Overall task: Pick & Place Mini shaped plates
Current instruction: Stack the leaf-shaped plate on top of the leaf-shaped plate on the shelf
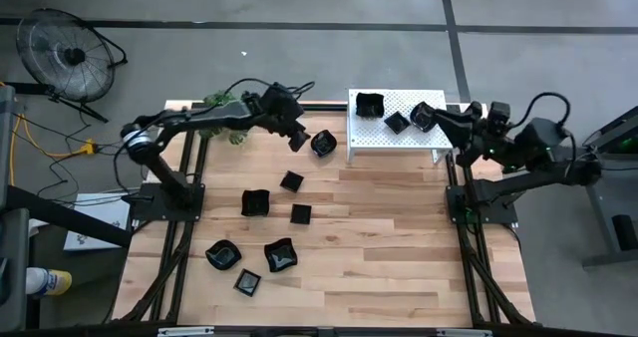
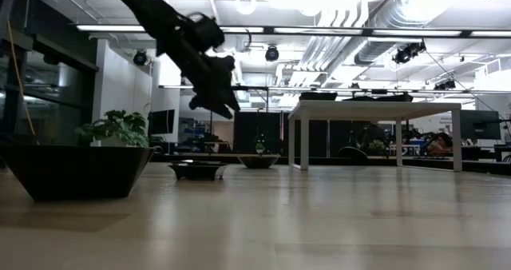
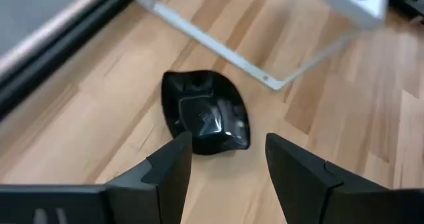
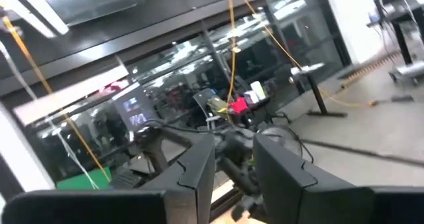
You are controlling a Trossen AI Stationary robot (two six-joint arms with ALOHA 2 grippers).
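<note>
Seven black mini plates [image 1: 290, 181] on table; three on rack.

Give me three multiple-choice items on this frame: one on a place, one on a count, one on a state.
1. Where is the mini plate nearest the left gripper?
A. on top of the white shelf
B. on the table, beside the rack leg
C. between the jaws

2. How many such plates lie on the table's wood?
A. two
B. seven
C. fourteen

3. The left gripper's jaws are:
A. open and empty
B. shut on a plate
C. shut on nothing

Answers:
1 B, the left wrist view shows it on wood ahead of the jaws, by the rack leg.
2 B, the high view shows seven on wood.
3 A, the wide gap holds nothing.
</note>
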